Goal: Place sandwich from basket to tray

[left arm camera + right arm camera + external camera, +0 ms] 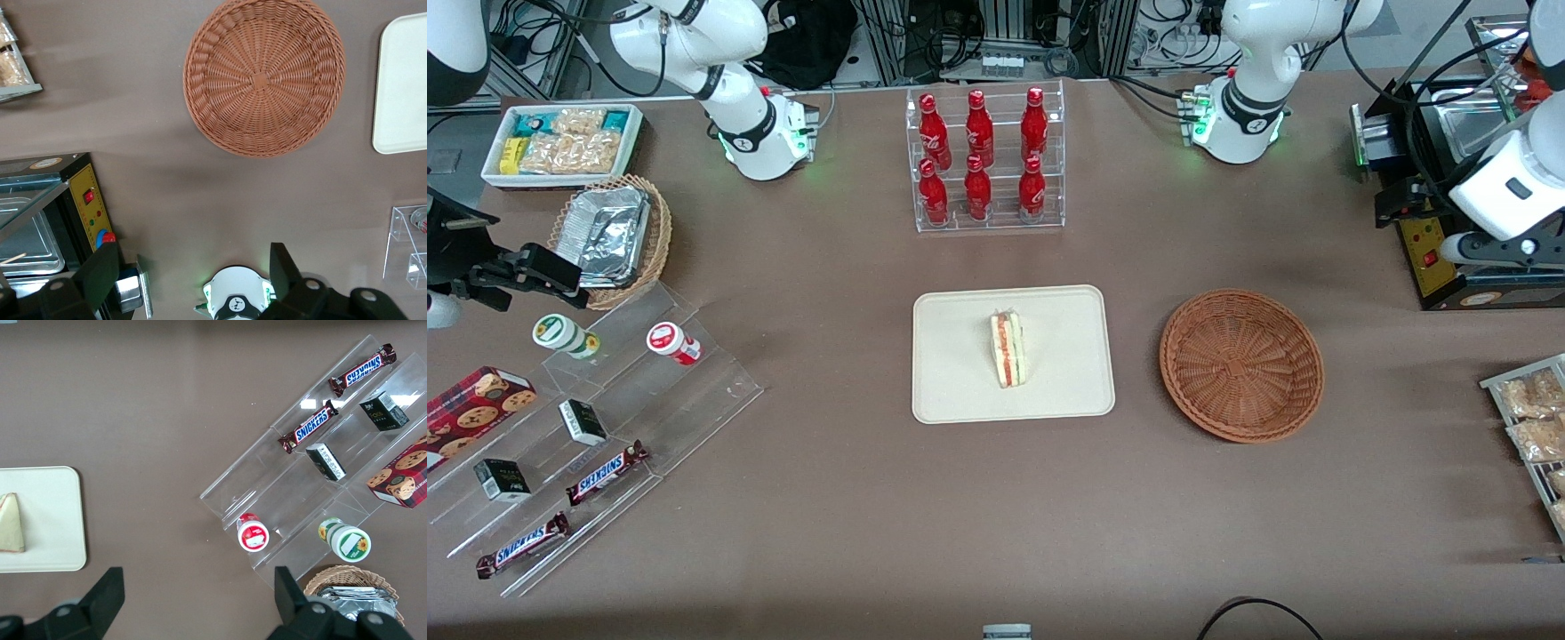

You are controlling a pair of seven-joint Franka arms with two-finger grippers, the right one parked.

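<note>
Front view: a brown table (854,498) is carrying everything, with cables and equipment racks running along its edge farthest from the camera.
Sandwich (1008,348): lying on the tray, cut edge with red and green layers facing up, near the tray's middle.
Tray (960,391): cream, rectangular, sitting flat at the table's middle, nearer the camera than the bottle rack.
Basket (1241,364): reddish-brown wicker, sitting beside the tray toward the working arm's end, holding nothing.
Claw (190,270): hanging high above the table near the left arm's base (233,303), well apart from basket and tray; its two fingers (100,270) are standing spread wide, gripping nothing.
Bottle rack (987,160): clear acrylic, holding six red bottles.
Oven (1449,178): black, standing at the working arm's end of the table.
Stepped display (605,444): clear acrylic, toward the parked arm's end, carrying Snickers bars (607,472), small dark boxes and two capped jars.
Foil basket (614,236): tan wicker, sitting beside a white bin of snack packets (560,142).
</note>
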